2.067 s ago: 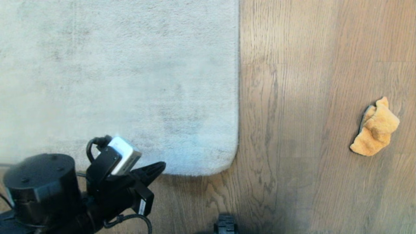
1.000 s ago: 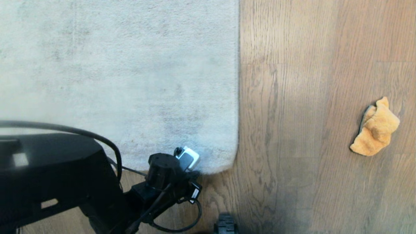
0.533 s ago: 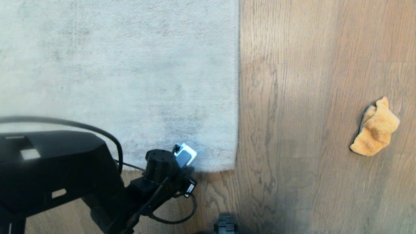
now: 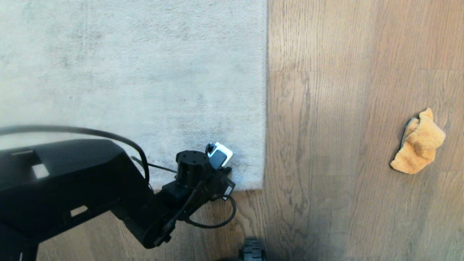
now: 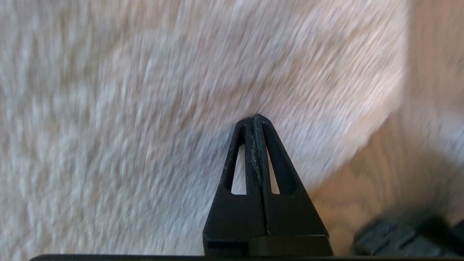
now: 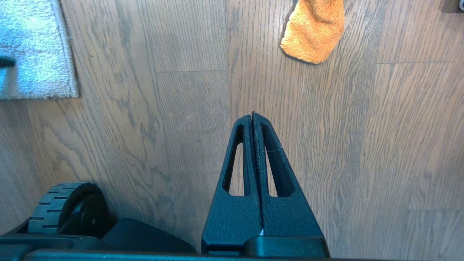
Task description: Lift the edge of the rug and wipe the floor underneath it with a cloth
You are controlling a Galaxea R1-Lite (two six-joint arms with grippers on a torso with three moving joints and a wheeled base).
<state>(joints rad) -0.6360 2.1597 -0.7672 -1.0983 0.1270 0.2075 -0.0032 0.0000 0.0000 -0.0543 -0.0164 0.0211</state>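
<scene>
Your left gripper has pushed the rug edge back, fingers pressed together on nothing; the cloth lies well right of it.

1. The rug edge, a straight border of pale grey pile, lies flat just beside the left gripper's closed fingertips.
2. The floor shows grey-brown wood-grain planks.
3. The cloth, orange-tan and crumpled, lies well apart.
</scene>
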